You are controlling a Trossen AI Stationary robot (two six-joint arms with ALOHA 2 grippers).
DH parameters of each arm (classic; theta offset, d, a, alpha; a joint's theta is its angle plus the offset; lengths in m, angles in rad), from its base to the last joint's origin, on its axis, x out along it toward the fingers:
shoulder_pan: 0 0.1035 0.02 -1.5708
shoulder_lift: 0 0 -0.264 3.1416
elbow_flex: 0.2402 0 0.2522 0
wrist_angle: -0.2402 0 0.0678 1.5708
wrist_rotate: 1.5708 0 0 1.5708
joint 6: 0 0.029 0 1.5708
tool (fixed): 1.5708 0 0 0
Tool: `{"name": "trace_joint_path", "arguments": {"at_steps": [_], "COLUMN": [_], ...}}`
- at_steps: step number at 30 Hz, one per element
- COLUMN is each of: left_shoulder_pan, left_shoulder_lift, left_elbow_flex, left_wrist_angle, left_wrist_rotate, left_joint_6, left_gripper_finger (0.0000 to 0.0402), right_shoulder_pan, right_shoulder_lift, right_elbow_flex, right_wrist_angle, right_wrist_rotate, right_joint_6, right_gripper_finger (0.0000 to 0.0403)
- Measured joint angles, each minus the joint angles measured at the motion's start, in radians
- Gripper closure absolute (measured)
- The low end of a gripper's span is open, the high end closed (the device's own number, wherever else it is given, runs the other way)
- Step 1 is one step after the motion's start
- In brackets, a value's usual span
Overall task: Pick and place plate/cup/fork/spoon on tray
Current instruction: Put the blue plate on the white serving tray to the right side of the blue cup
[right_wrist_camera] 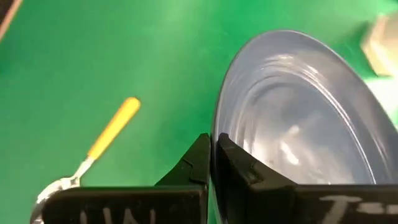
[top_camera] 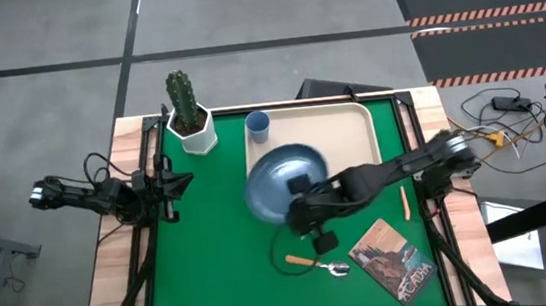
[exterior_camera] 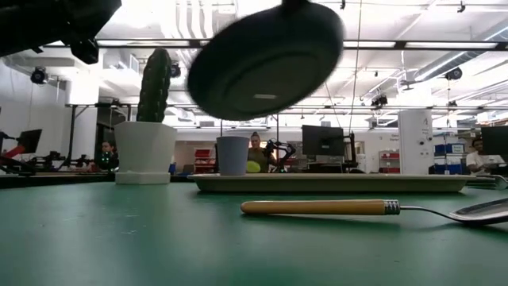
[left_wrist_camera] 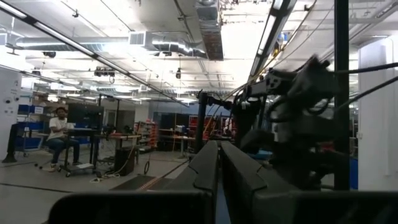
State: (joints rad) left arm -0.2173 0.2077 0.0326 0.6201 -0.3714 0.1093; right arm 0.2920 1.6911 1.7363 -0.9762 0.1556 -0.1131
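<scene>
My right gripper (top_camera: 304,210) is shut on the dark-blue plate (top_camera: 286,180), which hangs above the green mat at the near left corner of the cream tray (top_camera: 350,115). The low view shows the plate (exterior_camera: 266,59) lifted and tilted. The light-blue cup (top_camera: 258,126) stands in the tray's far left corner. The orange-handled spoon (top_camera: 319,264) lies on the mat near the front. The orange-handled fork (top_camera: 405,202) lies on the mat, right of the tray. My left gripper (top_camera: 177,182) waits shut at the table's left side. My right gripper pinches the plate's rim (right_wrist_camera: 219,127) on its near side between the two fingers, one on the inner face and one on the underside. The fingers come from the table's right, slanting down. The plate is lifted clear of the mat and tilted.
A cactus in a white pot (top_camera: 190,121) stands at the far left, beside the tray. A book (top_camera: 394,259) lies at the near right of the mat (top_camera: 213,259). People and workbenches show in the room beyond.
</scene>
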Motion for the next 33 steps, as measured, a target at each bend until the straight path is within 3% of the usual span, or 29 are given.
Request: {"name": "trace_joint_path", "arguments": {"at_steps": [10,19,25,33], "left_shoulder_pan": [0.0,0.0,0.0,0.0], "left_shoulder_lift": [0.001,0.001,0.003,0.008], "left_elbow_flex": [0.0,0.0,0.0,0.0], "left_wrist_angle": [-0.009,-0.009,-0.008,-0.009], "left_wrist_rotate": [0.0,0.0,0.0,-0.001], "left_joint_6": [-0.001,0.0,0.001,0.001], "left_gripper_finger": [0.0402,0.0402,0.0402,0.0402], "right_shoulder_pan": [-0.009,-0.097,-0.16,-0.191], "right_shoulder_lift": [-0.342,-0.459,-0.425,-0.333], "right_elbow_flex": [-0.573,-0.966,-1.112,-1.139], "right_wrist_angle": [0.318,0.8,1.07,1.125], "right_wrist_rotate": [0.246,0.359,0.369,0.363], "right_joint_6": [0.147,0.111,0.063,0.087], "right_gripper_finger": [0.0394,0.0394,0.0394,0.0394]}}
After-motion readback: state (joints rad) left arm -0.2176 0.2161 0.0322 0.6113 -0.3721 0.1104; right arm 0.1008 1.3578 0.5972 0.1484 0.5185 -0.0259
